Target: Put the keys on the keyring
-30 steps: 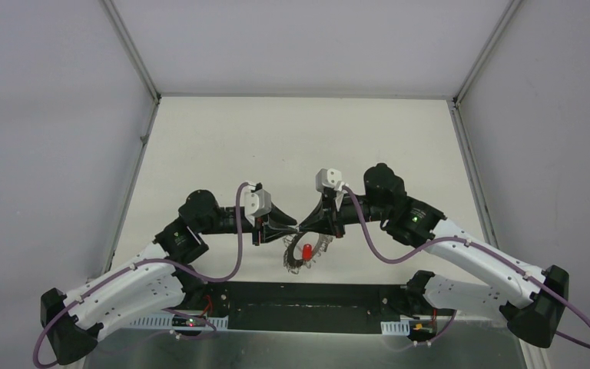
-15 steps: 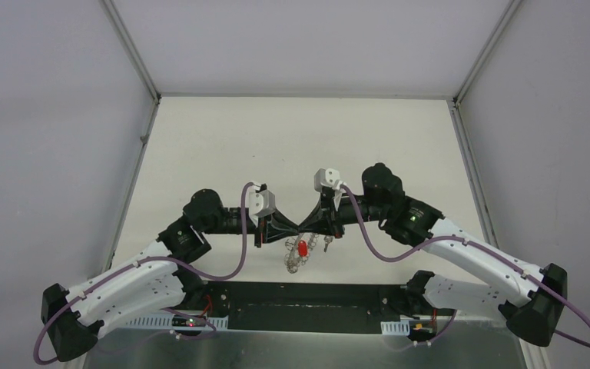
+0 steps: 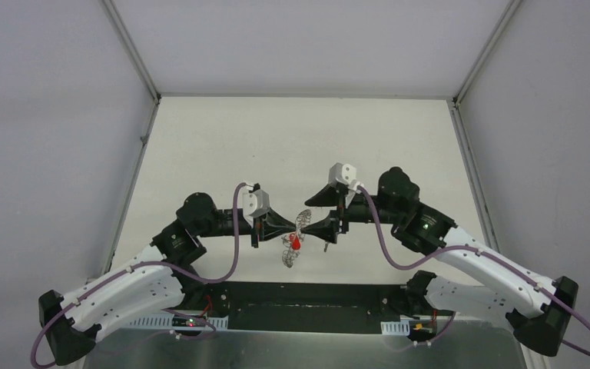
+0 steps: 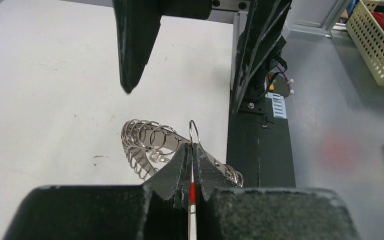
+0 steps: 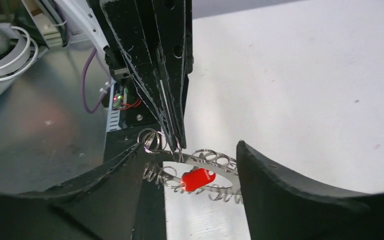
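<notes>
keyring (image 3: pixel 295 244) over white table (image 3: pixel 223 146) between grey walls (image 3: pixel 46 115)

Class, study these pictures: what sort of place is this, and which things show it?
Probably a robotics lab test cell: a white table boxed in by plain panels, the left arm and right arm bolted at its near edge, and a bare circuit board on the metal bench.
</notes>
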Controlling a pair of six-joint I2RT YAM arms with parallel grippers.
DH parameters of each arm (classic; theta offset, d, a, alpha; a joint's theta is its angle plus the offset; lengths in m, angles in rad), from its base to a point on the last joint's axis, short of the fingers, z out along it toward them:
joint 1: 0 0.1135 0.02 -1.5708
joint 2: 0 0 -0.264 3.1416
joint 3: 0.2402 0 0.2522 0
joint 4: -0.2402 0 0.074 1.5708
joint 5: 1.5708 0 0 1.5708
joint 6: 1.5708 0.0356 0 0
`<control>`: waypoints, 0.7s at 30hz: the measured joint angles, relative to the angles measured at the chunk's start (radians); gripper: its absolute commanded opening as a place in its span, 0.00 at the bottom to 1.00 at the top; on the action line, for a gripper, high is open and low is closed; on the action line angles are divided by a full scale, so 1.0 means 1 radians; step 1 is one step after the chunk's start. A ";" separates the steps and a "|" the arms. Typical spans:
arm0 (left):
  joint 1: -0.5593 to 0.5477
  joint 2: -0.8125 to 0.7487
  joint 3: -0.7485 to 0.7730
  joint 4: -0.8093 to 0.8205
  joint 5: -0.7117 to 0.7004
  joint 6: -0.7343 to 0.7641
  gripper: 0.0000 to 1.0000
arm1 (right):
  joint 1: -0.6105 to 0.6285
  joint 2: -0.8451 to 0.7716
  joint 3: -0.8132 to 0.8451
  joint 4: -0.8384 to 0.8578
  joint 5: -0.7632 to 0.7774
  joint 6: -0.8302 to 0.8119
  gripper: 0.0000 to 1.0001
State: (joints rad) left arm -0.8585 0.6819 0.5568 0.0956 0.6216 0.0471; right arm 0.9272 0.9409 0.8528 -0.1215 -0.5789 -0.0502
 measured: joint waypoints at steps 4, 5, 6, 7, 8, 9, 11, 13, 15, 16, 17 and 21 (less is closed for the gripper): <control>0.000 -0.044 -0.001 -0.015 -0.014 0.032 0.00 | 0.000 -0.093 -0.042 0.040 0.034 -0.003 0.76; 0.000 -0.055 -0.003 -0.014 -0.015 0.048 0.00 | 0.000 -0.110 -0.050 0.048 0.037 -0.005 0.76; 0.000 -0.066 -0.006 -0.014 -0.015 0.064 0.00 | 0.000 -0.121 -0.056 0.056 0.040 -0.008 0.76; 0.000 -0.079 -0.011 -0.015 -0.014 0.085 0.00 | 0.000 -0.129 -0.058 0.060 0.040 -0.010 0.76; 0.000 -0.093 -0.017 -0.015 -0.014 0.111 0.00 | 0.000 -0.134 -0.062 0.066 0.040 -0.011 0.76; 0.000 -0.107 -0.022 -0.017 -0.013 0.138 0.00 | 0.000 -0.136 -0.064 0.069 0.038 -0.012 0.76; 0.000 -0.133 -0.034 -0.017 -0.013 0.193 0.00 | 0.000 -0.135 -0.067 0.077 0.026 -0.013 0.75; 0.000 -0.159 -0.048 -0.019 -0.013 0.251 0.00 | 0.000 -0.128 -0.069 0.090 -0.002 -0.016 0.71; 0.000 -0.179 -0.058 -0.021 -0.014 0.300 0.00 | 0.000 -0.113 -0.070 0.115 -0.042 -0.019 0.67; 0.000 -0.188 -0.063 -0.021 -0.014 0.325 0.00 | 0.000 -0.104 -0.070 0.127 -0.059 -0.021 0.66; 0.000 -0.195 -0.066 -0.022 -0.014 0.347 0.00 | 0.000 -0.092 -0.070 0.141 -0.079 -0.021 0.66; 0.000 -0.196 -0.066 -0.021 -0.014 0.387 0.00 | 0.016 -0.042 -0.070 0.184 -0.124 -0.020 0.66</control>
State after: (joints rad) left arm -0.8589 0.4862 0.4911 0.0746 0.6075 0.4339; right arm 0.9428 0.8989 0.7830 0.0624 -0.7033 -0.0700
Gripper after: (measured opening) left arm 0.009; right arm 0.658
